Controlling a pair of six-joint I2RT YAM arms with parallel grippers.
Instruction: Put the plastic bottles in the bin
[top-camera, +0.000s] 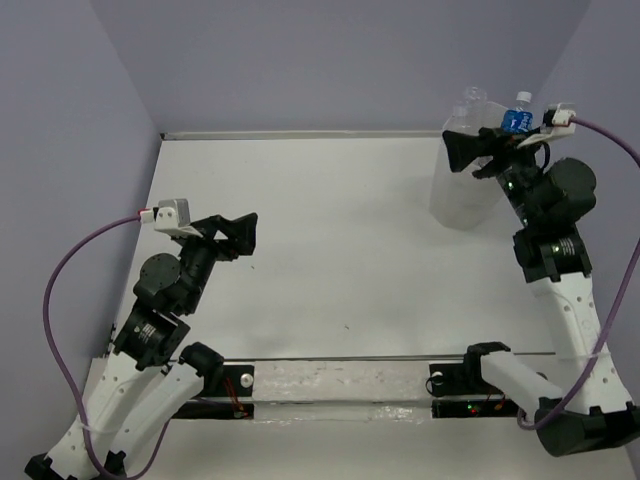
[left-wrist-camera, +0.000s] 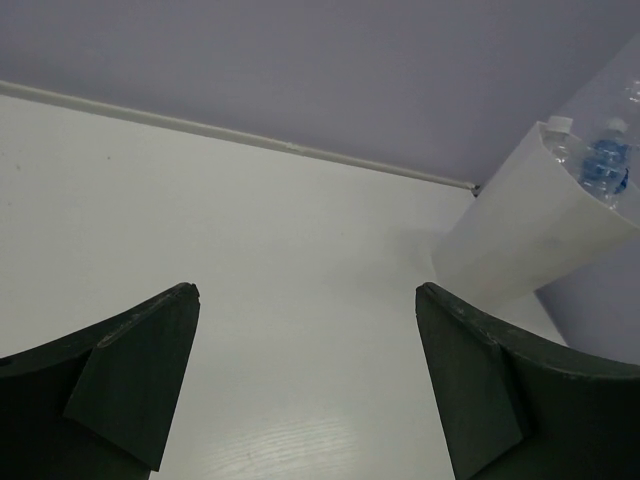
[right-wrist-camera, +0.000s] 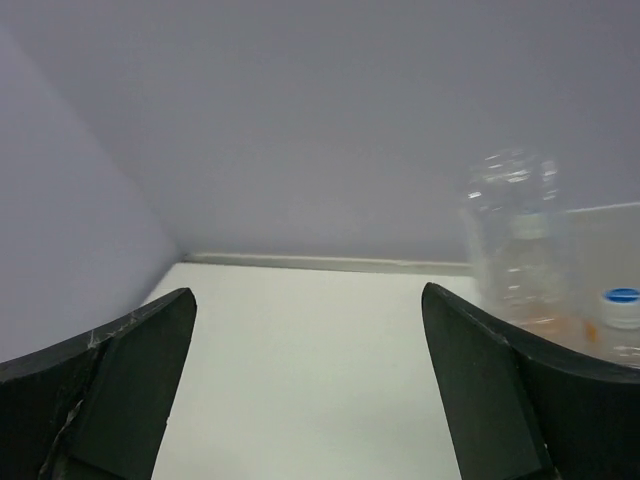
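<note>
Plastic bottles sit in the bin (dropping looks done), my right gripper hangs wide open by its top, my left gripper is wide too, so I think I should lift away next.

You see a matt table, a smooth translucent plastic bin at far right, glossy clear plastic bottles, and matt dark fingers of the left gripper.

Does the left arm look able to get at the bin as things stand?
Doubtful. Nothing stands between the open left gripper and the bin, but the bin sits in the far right corner with the right gripper hovering by it.
</note>
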